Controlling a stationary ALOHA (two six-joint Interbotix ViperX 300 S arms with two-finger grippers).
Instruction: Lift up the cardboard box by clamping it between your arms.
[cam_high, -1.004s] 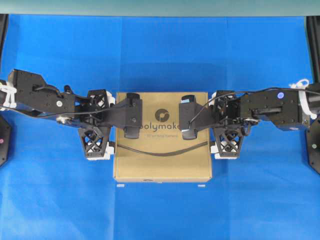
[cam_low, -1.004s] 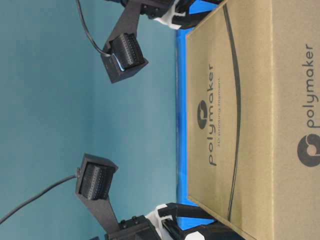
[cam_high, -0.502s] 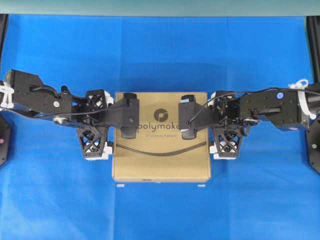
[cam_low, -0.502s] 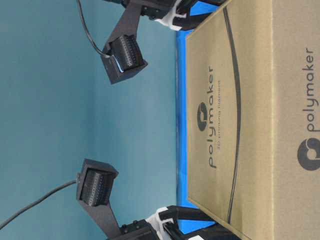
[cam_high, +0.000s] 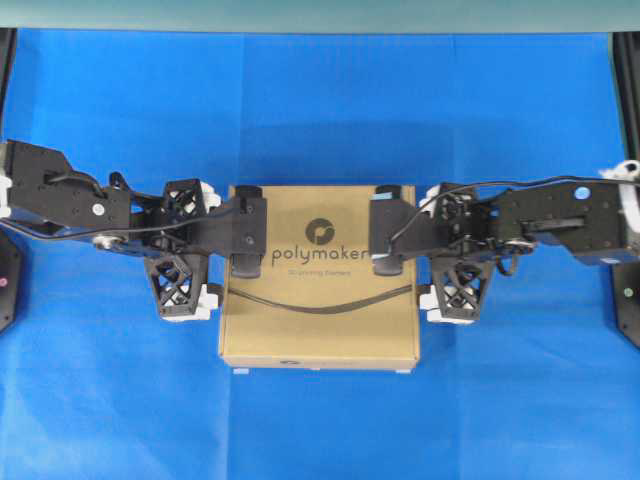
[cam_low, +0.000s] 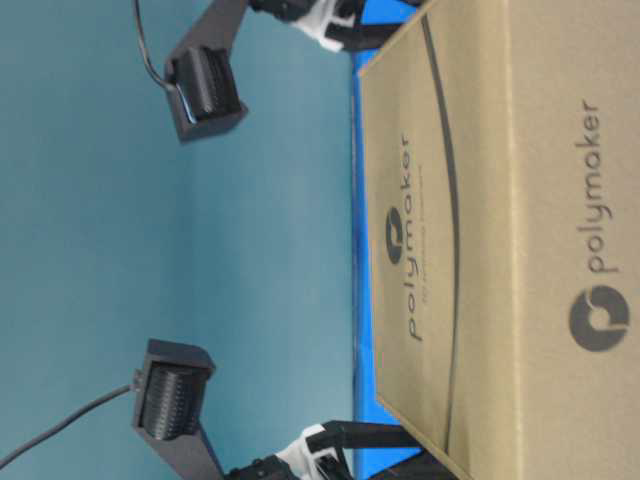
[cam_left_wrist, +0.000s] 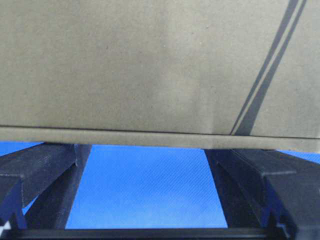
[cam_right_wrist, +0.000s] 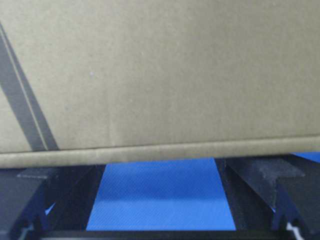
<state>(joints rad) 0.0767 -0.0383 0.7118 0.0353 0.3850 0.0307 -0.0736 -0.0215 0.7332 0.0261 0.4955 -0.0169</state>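
While one box (cam_high: 320, 320) sits mid-cloth (cam_high: 320, 110), two arms press its 9 and 3 o'clock edges. Left gripper (cam_high: 178, 245) and right gripper (cam_high: 455, 250) stand jaws apart, gripping nothing. Bare cloth lies at 12 and 6.

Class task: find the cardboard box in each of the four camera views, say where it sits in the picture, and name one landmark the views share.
Overhead: cardboard box at centre, between the two arms.
Table-level: fills the right half, turned sideways, logo running vertically.
Left wrist: its tan side fills the upper part.
Right wrist: likewise the upper part.
Shared landmark: the blue cloth beneath it.
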